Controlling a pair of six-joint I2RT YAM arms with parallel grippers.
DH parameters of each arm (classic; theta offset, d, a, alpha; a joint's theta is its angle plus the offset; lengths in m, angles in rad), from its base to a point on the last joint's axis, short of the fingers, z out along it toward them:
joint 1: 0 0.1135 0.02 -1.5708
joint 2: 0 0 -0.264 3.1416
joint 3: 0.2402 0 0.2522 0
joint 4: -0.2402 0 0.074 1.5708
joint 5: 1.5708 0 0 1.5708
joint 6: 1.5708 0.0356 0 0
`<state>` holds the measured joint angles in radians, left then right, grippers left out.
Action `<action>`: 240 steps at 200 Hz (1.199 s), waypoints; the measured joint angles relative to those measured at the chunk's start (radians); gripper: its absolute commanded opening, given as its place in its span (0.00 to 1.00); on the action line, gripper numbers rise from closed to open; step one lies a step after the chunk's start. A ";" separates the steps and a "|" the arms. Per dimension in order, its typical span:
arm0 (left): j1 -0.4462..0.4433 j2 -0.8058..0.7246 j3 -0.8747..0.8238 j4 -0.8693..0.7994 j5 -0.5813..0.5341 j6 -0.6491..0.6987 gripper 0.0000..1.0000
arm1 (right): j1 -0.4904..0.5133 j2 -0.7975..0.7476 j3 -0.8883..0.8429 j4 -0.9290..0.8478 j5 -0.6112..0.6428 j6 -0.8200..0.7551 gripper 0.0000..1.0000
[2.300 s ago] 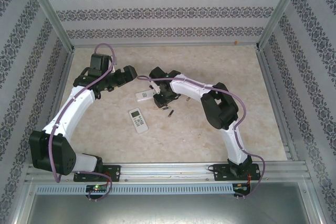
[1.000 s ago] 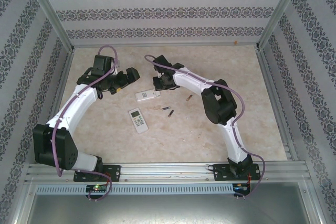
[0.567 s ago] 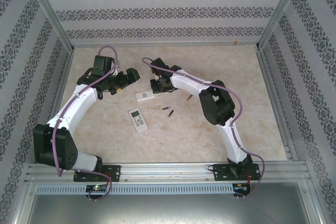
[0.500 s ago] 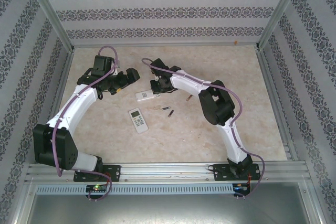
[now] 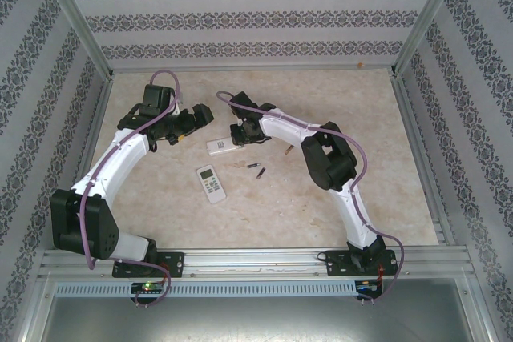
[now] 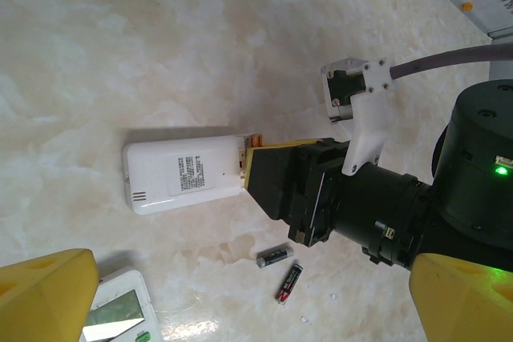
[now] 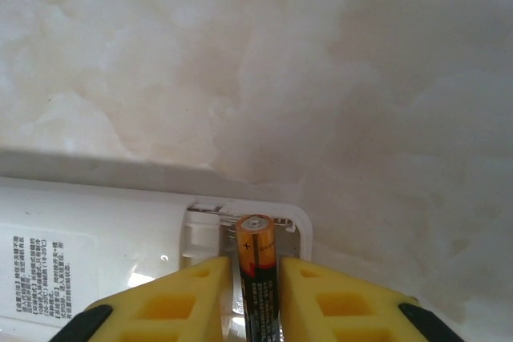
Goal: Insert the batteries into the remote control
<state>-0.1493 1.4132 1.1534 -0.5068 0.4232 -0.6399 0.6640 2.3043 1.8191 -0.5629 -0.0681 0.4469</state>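
Observation:
A white remote control (image 5: 222, 146) lies face down, its battery bay open at the right end (image 7: 240, 226). One of the batteries (image 7: 257, 266), black with an orange tip, lies in that bay between my right gripper's (image 7: 255, 268) yellow fingers (image 7: 192, 298), with a thin gap on each side. That gripper (image 5: 239, 138) is low over the remote's end. Two more batteries (image 6: 275, 257) (image 6: 289, 282) lie loose just in front of it, and another (image 5: 289, 149) lies to the right. My left gripper (image 5: 188, 130) hovers wide open left of the remote (image 6: 184, 175), holding nothing.
A second white remote (image 5: 211, 183) lies face up in front of the first, screen showing (image 6: 120, 314). The right arm's black wrist (image 6: 385, 206) and its cable reach over the table beside the remote. Patterned walls and metal posts close in the marble table (image 5: 337, 86).
My right gripper came from the loose batteries to the remote's open end carrying a battery, then settled lower, and its fingers have eased apart. The left arm has shifted slightly.

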 measured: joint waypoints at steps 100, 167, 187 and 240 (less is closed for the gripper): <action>0.000 0.082 -0.019 -0.002 0.000 -0.019 0.95 | 0.000 -0.009 0.000 -0.032 0.037 -0.005 0.24; 0.000 0.308 0.007 -0.020 0.037 -0.023 0.67 | 0.000 -0.009 0.000 -0.034 0.038 -0.008 0.14; 0.000 0.370 0.020 -0.018 0.056 -0.028 0.59 | 0.000 -0.009 0.000 -0.034 0.038 -0.008 0.14; 0.000 0.470 0.035 0.036 0.124 -0.073 0.49 | 0.002 -0.017 -0.019 -0.020 0.037 -0.008 0.18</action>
<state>-0.1493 1.8835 1.1881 -0.4706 0.5468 -0.7132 0.6659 2.2871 1.8000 -0.5831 -0.0311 0.4393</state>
